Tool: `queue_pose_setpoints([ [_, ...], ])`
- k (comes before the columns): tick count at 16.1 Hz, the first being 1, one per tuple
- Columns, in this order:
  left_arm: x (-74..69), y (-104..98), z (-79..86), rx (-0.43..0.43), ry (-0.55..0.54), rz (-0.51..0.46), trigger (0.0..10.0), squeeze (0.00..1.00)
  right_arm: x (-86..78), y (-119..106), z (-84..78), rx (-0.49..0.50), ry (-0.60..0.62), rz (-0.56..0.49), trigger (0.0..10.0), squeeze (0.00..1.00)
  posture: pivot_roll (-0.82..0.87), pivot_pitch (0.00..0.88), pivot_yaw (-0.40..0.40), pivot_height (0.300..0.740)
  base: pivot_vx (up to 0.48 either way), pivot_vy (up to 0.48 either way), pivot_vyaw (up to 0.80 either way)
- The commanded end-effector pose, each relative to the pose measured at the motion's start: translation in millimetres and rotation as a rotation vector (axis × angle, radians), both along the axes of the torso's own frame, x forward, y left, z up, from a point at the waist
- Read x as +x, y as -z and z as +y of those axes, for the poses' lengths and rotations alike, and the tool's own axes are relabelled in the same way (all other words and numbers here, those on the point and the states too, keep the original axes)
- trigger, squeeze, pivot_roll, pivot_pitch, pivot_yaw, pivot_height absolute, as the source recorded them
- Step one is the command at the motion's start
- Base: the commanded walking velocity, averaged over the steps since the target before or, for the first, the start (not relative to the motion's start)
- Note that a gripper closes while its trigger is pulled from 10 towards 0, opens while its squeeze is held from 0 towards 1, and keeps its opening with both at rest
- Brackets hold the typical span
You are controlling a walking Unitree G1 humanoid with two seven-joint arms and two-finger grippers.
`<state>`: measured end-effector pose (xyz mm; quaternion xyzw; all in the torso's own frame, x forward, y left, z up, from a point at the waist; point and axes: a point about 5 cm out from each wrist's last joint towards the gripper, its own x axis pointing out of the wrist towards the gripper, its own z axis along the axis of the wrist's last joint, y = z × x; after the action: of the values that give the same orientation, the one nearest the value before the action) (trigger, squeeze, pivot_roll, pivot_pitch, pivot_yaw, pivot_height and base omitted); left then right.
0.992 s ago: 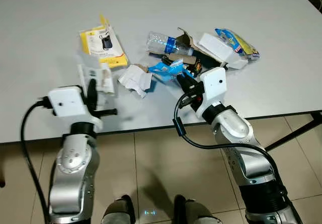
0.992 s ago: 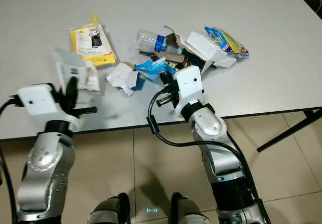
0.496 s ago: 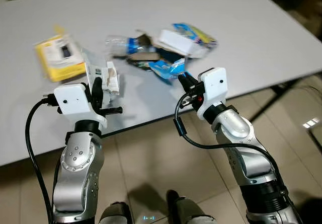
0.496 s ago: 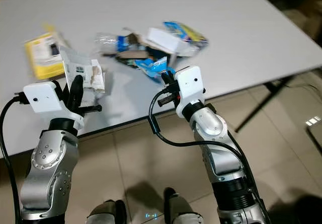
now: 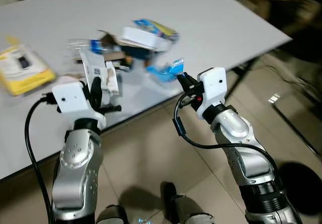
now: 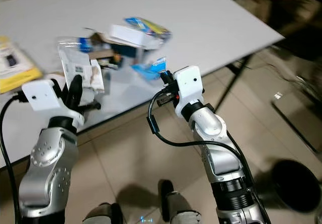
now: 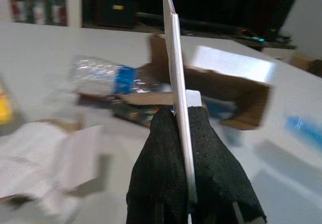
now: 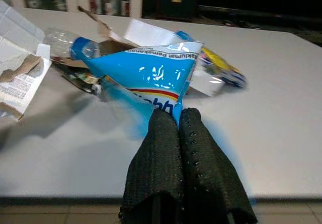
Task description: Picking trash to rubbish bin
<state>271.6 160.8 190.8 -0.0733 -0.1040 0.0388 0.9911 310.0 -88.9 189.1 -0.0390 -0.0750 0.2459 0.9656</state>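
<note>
Above the near edge of the worktop, a blue snack wrapper is clamped by its corner in my right end effector, fingers pressed together on the film. My left end effector is likewise closed on a flat white card package, held upright, edge-on in the wrist view. Both pieces are lifted clear of the remaining pile: plastic bottle, brown cardboard box and yellow package. A dark round object, possibly the bin, stands on the floor to my right. I judge the carry needs firm grips and a slow turn, since both items are held by thin edges. The wrapper's print is partly legible but I cannot read a brand; the card shows a barcode.
</note>
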Motion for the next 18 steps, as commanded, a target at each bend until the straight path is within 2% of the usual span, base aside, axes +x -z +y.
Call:
queue_pose_setpoints([
  [1,2.5,2.6,-1.3,-0.007,0.001,0.024,10.0,0.00,1.3,-0.8,-3.3,0.005,0.013,-0.004,10.0,0.00,-0.06,0.170,-0.019,0.740,0.000,0.000,-0.78],
  [8,9.1,2.6,5.9,-0.030,-0.010,0.036,10.0,0.00,1.5,-1.1,-3.1,0.005,0.014,-0.006,10.0,0.00,-0.06,0.167,-0.020,0.740,0.000,0.000,-0.78],
  [18,10.3,10.0,5.5,-0.046,0.005,0.065,10.0,0.00,0.4,0.3,-4.8,0.004,0.021,-0.001,10.0,0.00,-0.07,0.171,-0.016,0.740,0.000,0.000,-0.78],
])
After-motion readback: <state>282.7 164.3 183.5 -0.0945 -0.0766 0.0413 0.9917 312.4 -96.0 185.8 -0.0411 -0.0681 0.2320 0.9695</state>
